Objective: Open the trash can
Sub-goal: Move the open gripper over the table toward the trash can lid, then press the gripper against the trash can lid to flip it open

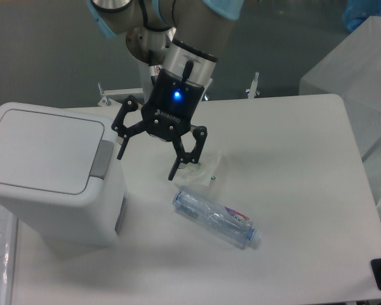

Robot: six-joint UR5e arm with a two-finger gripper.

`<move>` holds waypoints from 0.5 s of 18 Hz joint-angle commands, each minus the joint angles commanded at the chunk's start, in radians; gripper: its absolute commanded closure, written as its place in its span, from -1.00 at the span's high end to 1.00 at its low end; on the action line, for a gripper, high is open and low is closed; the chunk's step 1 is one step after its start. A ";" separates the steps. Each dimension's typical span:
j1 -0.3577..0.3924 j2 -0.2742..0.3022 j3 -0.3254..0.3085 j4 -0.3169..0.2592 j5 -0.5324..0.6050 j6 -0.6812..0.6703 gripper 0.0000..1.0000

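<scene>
The trash can (51,175) is a large white boxy bin at the left of the table. Its flat lid (41,149) lies shut, and a grey push tab (102,159) sits on the lid's right edge. My gripper (146,166) hangs open above the table, just right of that tab. Its left fingertip is close to the tab but apart from it. Nothing is between the fingers.
A clear plastic bottle (216,218) lies on its side on the white table (292,190), below and right of the gripper. A small crumpled clear wrapper (203,170) lies just behind it. A translucent box (362,70) stands off the table's right edge.
</scene>
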 joint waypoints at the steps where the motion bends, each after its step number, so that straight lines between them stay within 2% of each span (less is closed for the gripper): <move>1: -0.002 -0.002 -0.006 0.002 0.000 0.002 1.00; 9: -0.025 -0.023 -0.017 0.002 0.000 0.006 1.00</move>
